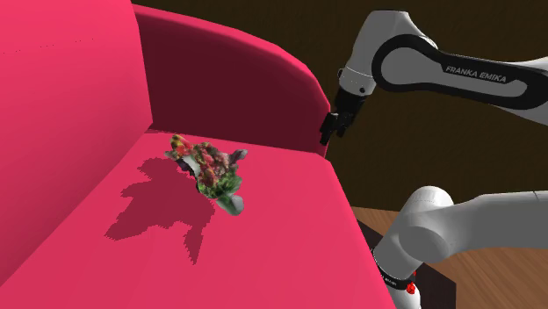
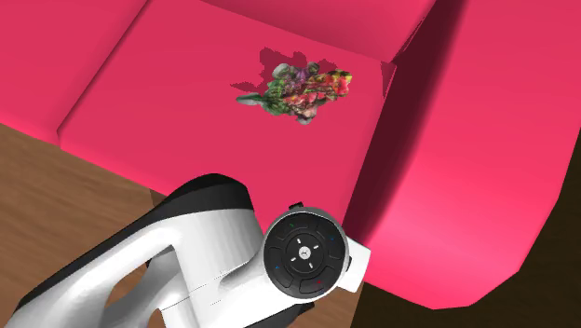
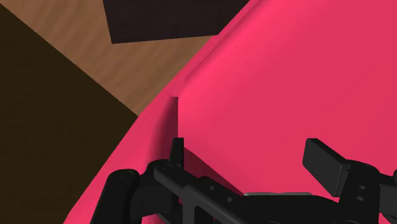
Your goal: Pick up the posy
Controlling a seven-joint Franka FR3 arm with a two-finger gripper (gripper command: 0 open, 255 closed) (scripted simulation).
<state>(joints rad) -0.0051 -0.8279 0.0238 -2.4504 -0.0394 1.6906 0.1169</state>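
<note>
One posy (image 1: pixel 209 171) lies on the pink sofa (image 1: pixel 281 246); gripper (image 1: pixel 327 136), seemingly spread, hovers apart.

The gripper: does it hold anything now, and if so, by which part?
Nothing is held. The gripper is open, with nothing between its fingers. The posy lies on the seat of the pink sofa, apart from the gripper.

Bright light; jagged shadow beside posy (image 1: pixel 209 171)
</note>
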